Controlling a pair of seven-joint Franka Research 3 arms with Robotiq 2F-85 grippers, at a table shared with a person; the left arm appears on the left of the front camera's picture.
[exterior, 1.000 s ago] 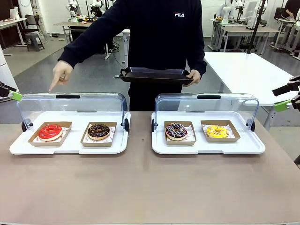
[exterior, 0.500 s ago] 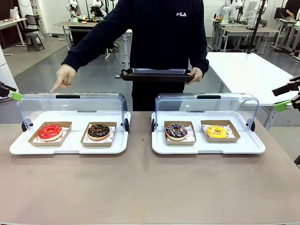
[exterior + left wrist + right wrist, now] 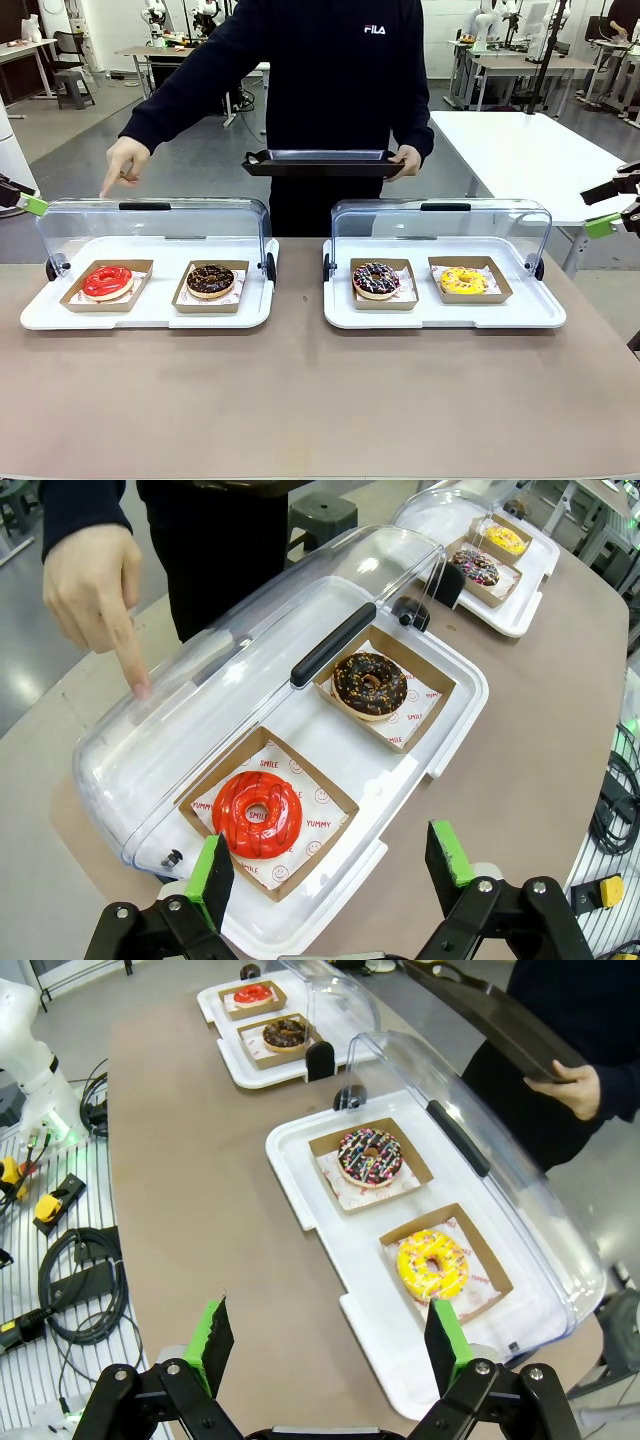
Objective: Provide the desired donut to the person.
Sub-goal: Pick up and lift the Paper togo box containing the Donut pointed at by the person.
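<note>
From the front, the person (image 3: 330,80) stands across the table (image 3: 300,400), holding a black tray (image 3: 320,162), with a pointing hand (image 3: 125,160) aimed at the clear lid (image 3: 150,225) over the red donut (image 3: 107,281). In the left wrist view the left gripper (image 3: 330,865) gapes wide and empty, facing that donut. In the right wrist view the right gripper (image 3: 326,1345) is equally released, facing the yellow donut (image 3: 432,1263).

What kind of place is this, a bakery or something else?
Probably a laboratory staged as a donut counter: white trays with clear hinged lids on a brown table, plain white worktables behind, black cables lying beside.

Front level, wrists above (trays (image 3: 150,318) shared)
</note>
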